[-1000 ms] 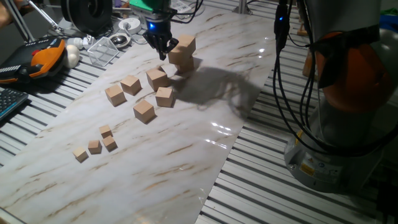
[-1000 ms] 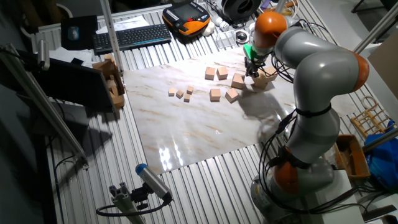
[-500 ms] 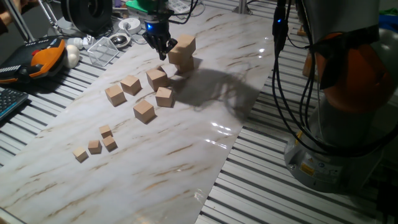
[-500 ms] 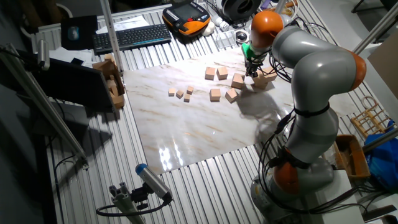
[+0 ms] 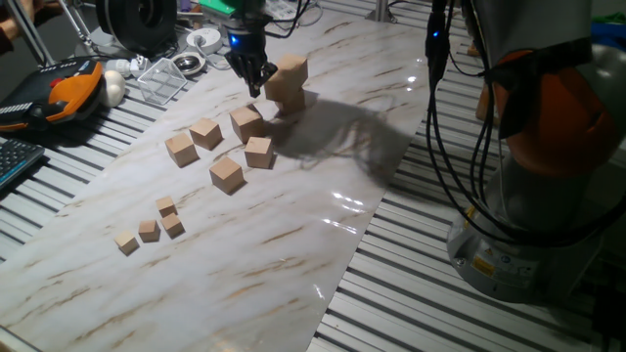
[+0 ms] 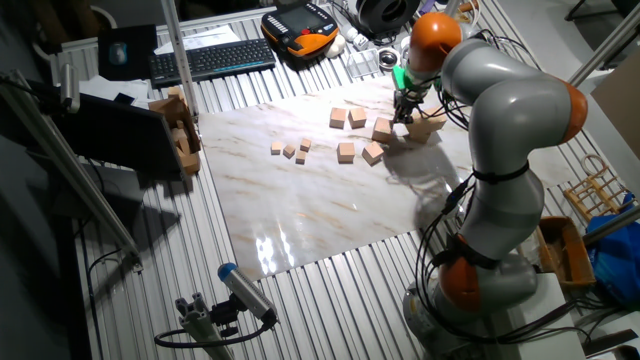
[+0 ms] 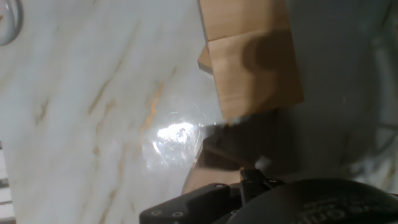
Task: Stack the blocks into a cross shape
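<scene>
Three tan blocks are stacked at the far end of the marble sheet, two side by side on top of one [image 5: 285, 98]. My gripper [image 5: 256, 90] hangs just left of this stack [image 6: 424, 125], its fingers drawn together to a point with nothing between them. Several loose blocks lie nearer: one [image 5: 245, 123] just below the gripper, others [image 5: 205, 132], [image 5: 181, 149], [image 5: 258, 152], [image 5: 226, 173]. The hand view is blurred and shows the stacked blocks [image 7: 255, 68] close on the right above the marble.
Several much smaller cubes [image 5: 149, 231] lie at the sheet's near left. An orange pendant [image 5: 73, 88], a clear plastic box [image 5: 161, 78] and a keyboard [image 6: 210, 58] sit beyond the sheet. The arm's base [image 5: 548, 196] and its cables stand on the right.
The gripper has shifted slightly down beside the stack. The blocks have not moved.
</scene>
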You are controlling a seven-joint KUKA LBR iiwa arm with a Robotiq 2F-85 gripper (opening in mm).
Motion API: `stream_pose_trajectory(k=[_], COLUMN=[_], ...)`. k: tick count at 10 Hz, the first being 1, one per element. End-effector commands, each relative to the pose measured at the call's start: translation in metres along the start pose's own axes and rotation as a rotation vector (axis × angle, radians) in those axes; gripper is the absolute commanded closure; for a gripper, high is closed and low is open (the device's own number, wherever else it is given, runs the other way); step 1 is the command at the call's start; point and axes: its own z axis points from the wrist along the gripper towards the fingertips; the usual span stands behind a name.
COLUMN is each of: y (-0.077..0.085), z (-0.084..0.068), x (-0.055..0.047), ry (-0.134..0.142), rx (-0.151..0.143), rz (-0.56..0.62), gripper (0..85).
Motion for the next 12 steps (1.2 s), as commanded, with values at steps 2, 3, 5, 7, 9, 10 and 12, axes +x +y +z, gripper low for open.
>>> stream_pose_trajectory(k=[2,3,5,7,9,10,12], y=[-0.001,0.0,0.002,0.005,0.006,0.007,0.009], z=[0.001,0.003,0.007,0.011,0.014,0.018,0.023], x=[0.002,0.003,0.007,0.009,0.009,0.009,0.009], ry=[0.006,0.014,0.022,0.024,0.036,0.044,0.043], rx=[-0.014,-0.02,-0.035,-0.051,-0.058,-0.059,-0.045], rz=[0.043,0.067,0.114,0.151,0.17,0.175,0.207], gripper=[51.0,34.0,17.0,0.0,0.0,0.0,0.0])
